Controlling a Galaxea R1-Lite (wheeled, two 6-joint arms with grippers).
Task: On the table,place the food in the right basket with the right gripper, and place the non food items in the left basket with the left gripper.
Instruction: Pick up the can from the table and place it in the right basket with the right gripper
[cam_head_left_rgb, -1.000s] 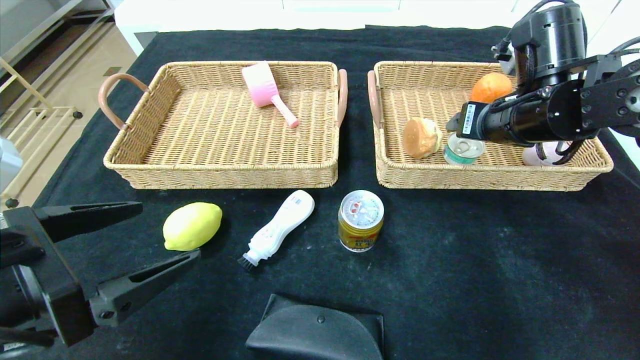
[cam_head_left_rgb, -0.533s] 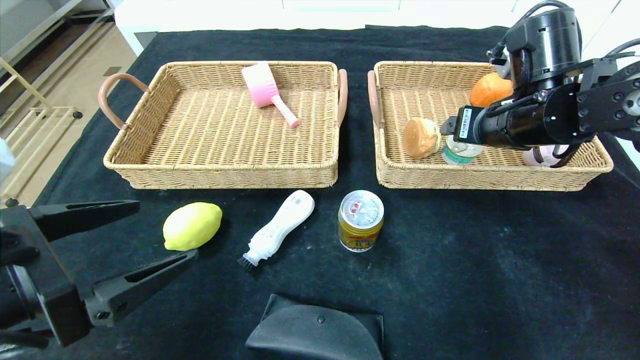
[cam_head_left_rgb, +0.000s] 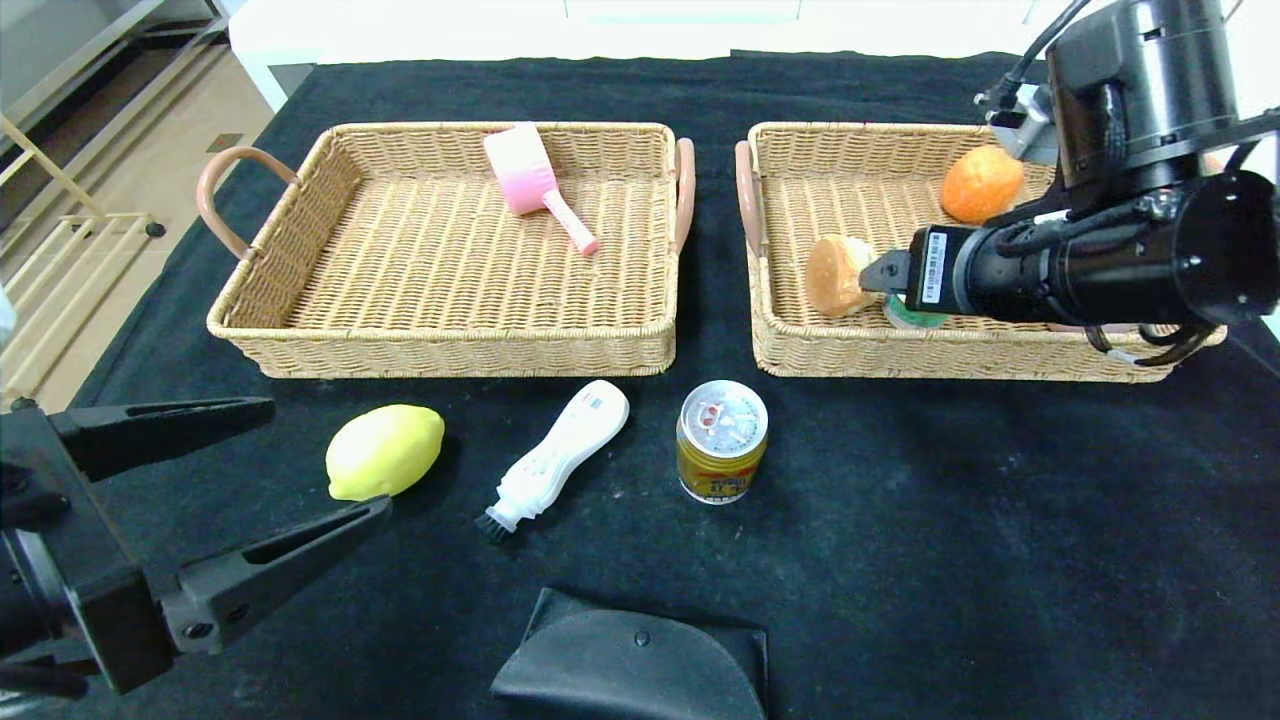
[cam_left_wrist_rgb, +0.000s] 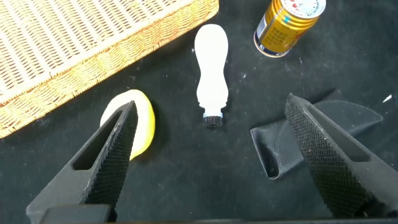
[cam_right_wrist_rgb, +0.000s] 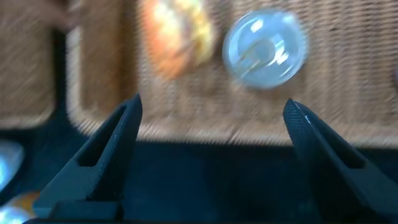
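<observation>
Since the earlier frame the right arm has lifted and drawn back toward the near wall of the right basket, leaving the green tin standing inside; the left arm has barely shifted. Left gripper (cam_head_left_rgb: 255, 465) hovers low over the near-left of the table (cam_head_left_rgb: 950, 520), jaws spread wide and holding nothing, its body cut off by the frame edge. Lemon (cam_head_left_rgb: 384, 451) lies just beyond it, partly behind the left finger in the wrist view. Left basket (cam_head_left_rgb: 440, 350) holds only a pink scoop (cam_head_left_rgb: 532, 181) at its far wall, with most of its floor bare. White brush (cam_head_left_rgb: 556, 454) lies on the cloth before that basket, bristles toward the robot, apart from the lemon and the gold can (cam_head_left_rgb: 722, 440), which stands upright near the gap between the baskets. Black pouch (cam_head_left_rgb: 634, 668) sits at the near edge, partly cut off. Right basket (cam_head_left_rgb: 960, 352) holds the bun (cam_head_left_rgb: 833, 274) and an orange (cam_head_left_rgb: 981, 183); the green tin (cam_head_left_rgb: 910, 317) is mostly hidden behind the right gripper (cam_right_wrist_rgb: 211, 118), whose jaws stand wide and empty above the basket's near wall. Open cloth lies before the right basket.
</observation>
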